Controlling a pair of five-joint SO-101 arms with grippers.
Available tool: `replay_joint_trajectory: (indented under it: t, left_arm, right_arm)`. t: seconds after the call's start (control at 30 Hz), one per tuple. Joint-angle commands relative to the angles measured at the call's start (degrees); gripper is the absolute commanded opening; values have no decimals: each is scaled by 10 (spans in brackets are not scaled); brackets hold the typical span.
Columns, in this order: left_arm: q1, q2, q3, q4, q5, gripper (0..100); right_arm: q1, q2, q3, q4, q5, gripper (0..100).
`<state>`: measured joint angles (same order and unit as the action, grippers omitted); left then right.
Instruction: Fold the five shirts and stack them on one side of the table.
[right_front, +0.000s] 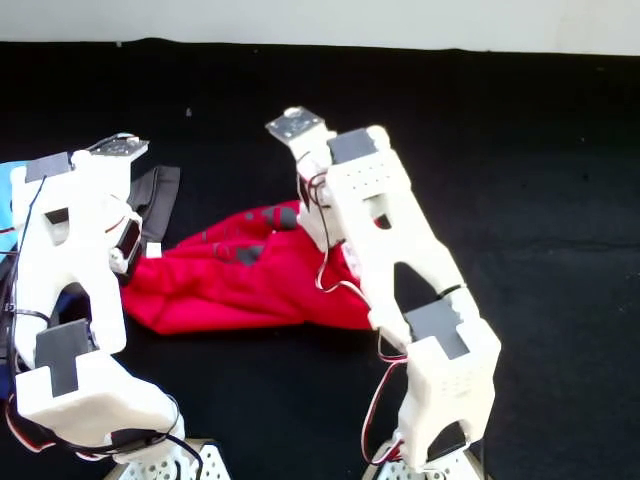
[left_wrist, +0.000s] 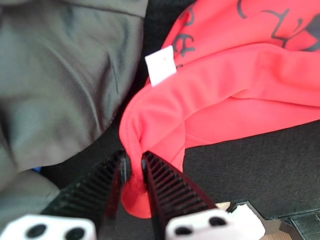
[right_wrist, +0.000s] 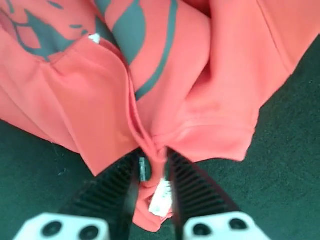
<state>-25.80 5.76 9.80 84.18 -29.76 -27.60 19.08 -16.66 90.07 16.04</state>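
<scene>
A red shirt (right_front: 240, 280) with dark print lies crumpled on the black table between the two arms. My left gripper (left_wrist: 134, 170) is shut on a fold of the red shirt (left_wrist: 230, 95) at its edge, close to a white label (left_wrist: 161, 65). My right gripper (right_wrist: 152, 172) is shut on a bunched hem of the red shirt (right_wrist: 175, 75), with a small white tag (right_wrist: 161, 197) caught between the fingers. In the high view the left arm (right_front: 70, 260) stands at the shirt's left end and the right arm (right_front: 390, 250) at its right end.
A grey shirt (left_wrist: 55, 85) lies beside the red one, seen as a dark garment (right_front: 158, 200) behind the left arm. A blue cloth (right_front: 12, 190) shows at the far left edge. Black tabletop (right_front: 540, 200) stretches open to the right and back.
</scene>
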Motion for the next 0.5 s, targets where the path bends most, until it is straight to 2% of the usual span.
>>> replay_joint_trajectory:
  t: [0.0, 0.13, 0.47]
  left_arm:
    - [0, -2, -4, 0, 4, 10]
    - [0, -2, -5, 0, 4, 10]
    - [-3, -2, -4, 0, 4, 10]
  right_arm:
    - [-12, -1, -22, 7, 5, 118]
    - [-35, -5, -21, 9, 5, 74]
    - [-56, -6, -25, 9, 5, 74]
